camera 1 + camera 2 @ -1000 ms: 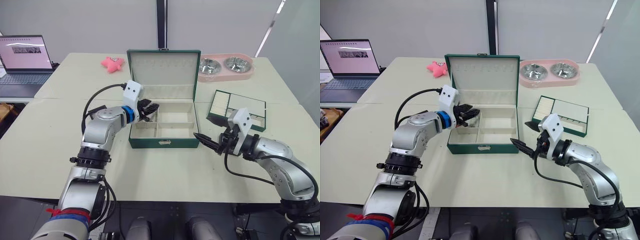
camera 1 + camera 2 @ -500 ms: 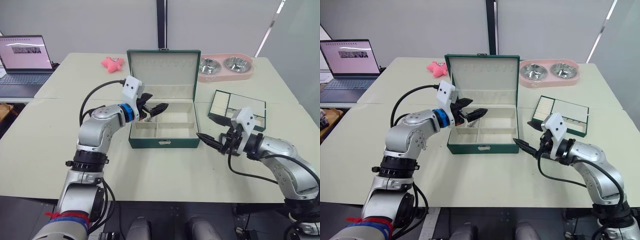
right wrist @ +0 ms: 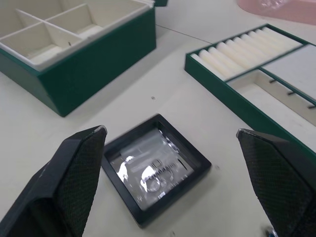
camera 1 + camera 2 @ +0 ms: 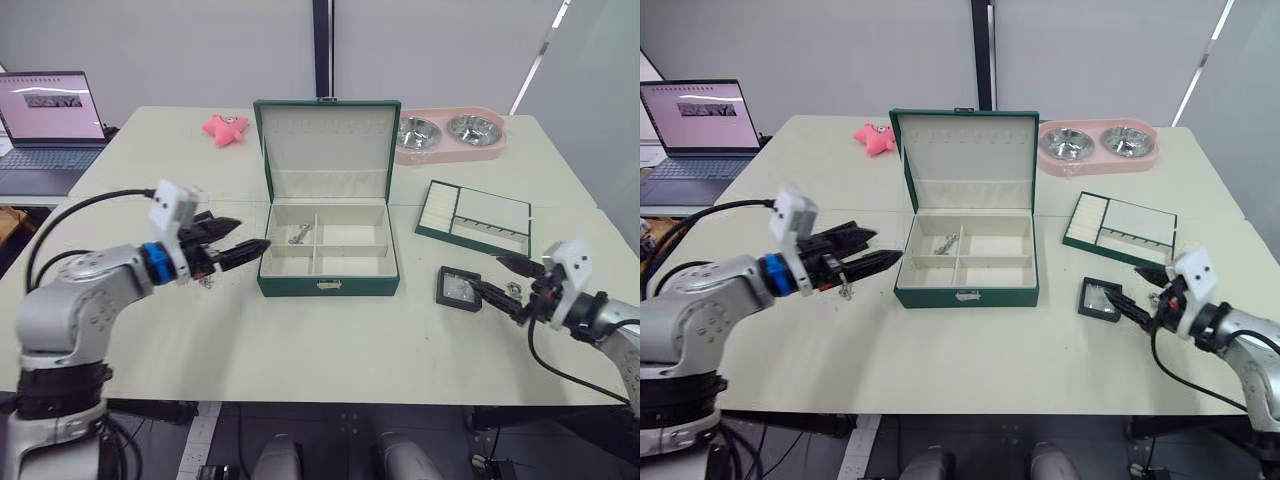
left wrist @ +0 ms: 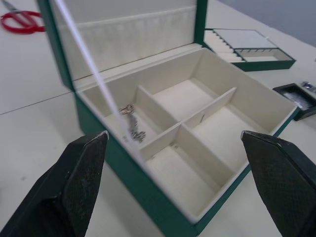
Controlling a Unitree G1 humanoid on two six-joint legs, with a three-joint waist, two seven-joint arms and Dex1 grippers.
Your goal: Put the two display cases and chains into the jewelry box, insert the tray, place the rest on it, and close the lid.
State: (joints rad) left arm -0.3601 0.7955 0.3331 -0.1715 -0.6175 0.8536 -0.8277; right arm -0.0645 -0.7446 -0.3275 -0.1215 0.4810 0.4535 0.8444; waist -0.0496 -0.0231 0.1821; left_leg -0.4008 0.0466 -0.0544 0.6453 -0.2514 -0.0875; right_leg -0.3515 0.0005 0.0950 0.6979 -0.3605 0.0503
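Left eye view: the jewelry box [image 4: 325, 250] stands centre frame, lid [image 4: 327, 150] raised, one chain [image 4: 299, 235] in its upper-left compartment. The left gripper [image 4: 243, 250], fingers spread and empty, sits left of the box; a second ago it reached inside. Another chain [image 4: 205, 281] lies on the counter [image 4: 330, 340] below it.

Right eye view: the right gripper [image 4: 1132, 292] has retreated to lower right.

Right wrist view: its released fingers flank a display case [image 3: 153, 167], likely the next pickup. The tray [image 3: 256, 74] waits upper right.
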